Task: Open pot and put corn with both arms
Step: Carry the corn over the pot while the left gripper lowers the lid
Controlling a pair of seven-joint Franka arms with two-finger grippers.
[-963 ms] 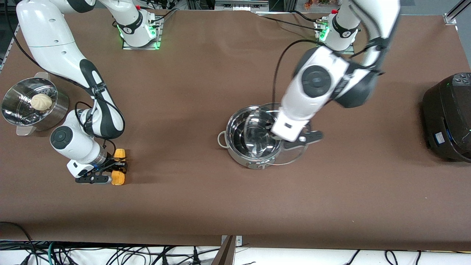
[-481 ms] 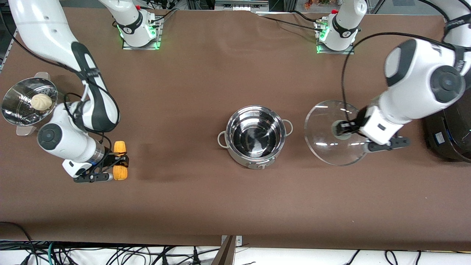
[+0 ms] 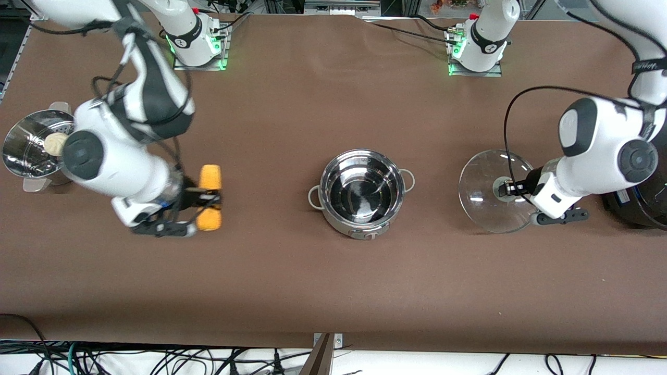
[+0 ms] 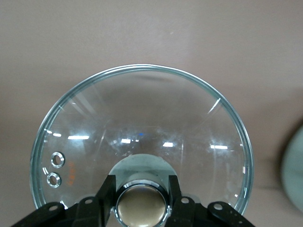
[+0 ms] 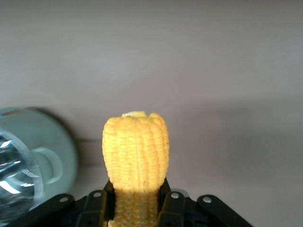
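Since half a second ago, the right end effector has risen off the desk with the corn and moved toward the pot, while the left end effector has carried the lid a little farther from the pot, toward the black cooker.

From the front, the pot sits open and empty mid-desk. The corn hangs over bare desk on the pot's right-arm side, roughly level with it, its long axis running toward and away from the front camera, clamped across its middle. So the pot lies straight sideways from the corn, and the right arm is plainly the nearer one for the drop. The lid is on the pot's left-arm side, well apart from it and tilted; whether its rim touches the desk I cannot tell. A steamer bowl with a bun stands farther from the pot than the corn.

Through the left wrist, the fingers close on the lid's tan knob, a grip the front view mostly hides.

Through the right wrist, the fingers pinch the cob, with half of it projecting past them and only bare desk under its tip; the pot itself appears in part at the left edge.
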